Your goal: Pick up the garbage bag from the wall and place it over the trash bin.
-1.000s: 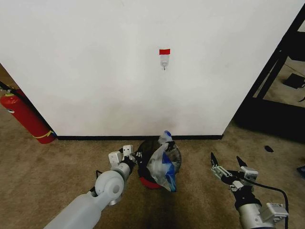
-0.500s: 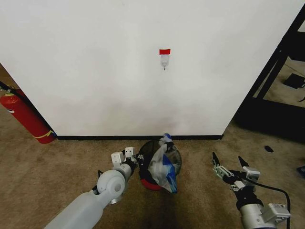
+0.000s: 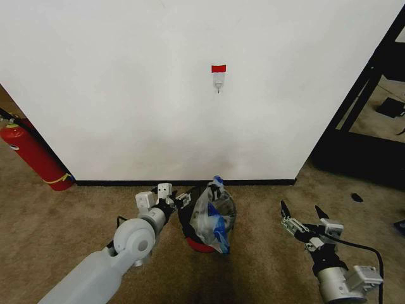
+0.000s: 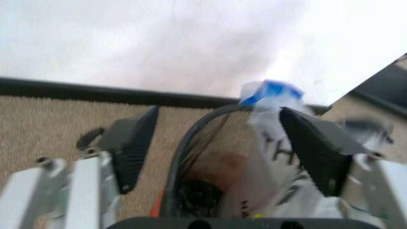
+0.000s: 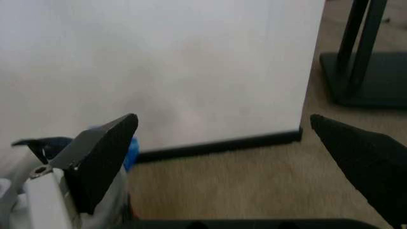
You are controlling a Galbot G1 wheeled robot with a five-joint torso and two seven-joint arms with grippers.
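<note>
Draping is the step in hand, as I judge it: the garbage bag [image 3: 212, 218] is off the wall [image 3: 126, 76] and sits bunched on the right part of the trash bin [image 3: 190, 221], one blue-printed tuft poking up at the far rim near the baseboard, the rest slumped over the mouth and down the near side. My left hand [image 3: 169, 199] hovers just beside the bin's left rim with its fingers spread and nothing between them; in the left wrist view the open fingers straddle the mesh rim, with the bag toward one finger. My right hand [image 3: 305, 221] waits low over the carpet, well apart to the right, fingers splayed and empty.

To do this well I would catch only the loose plastic edge, not the wire, and draw it across the uncovered left side so the mouth opens round the rim. The film is thin and crinkly; a pull too hard could tip the light bin.

Count: one bag, one bin, one hook [image 3: 218, 82] under one red tape strip [image 3: 218, 68], one fire extinguisher [image 3: 35, 155], two hands.
</note>
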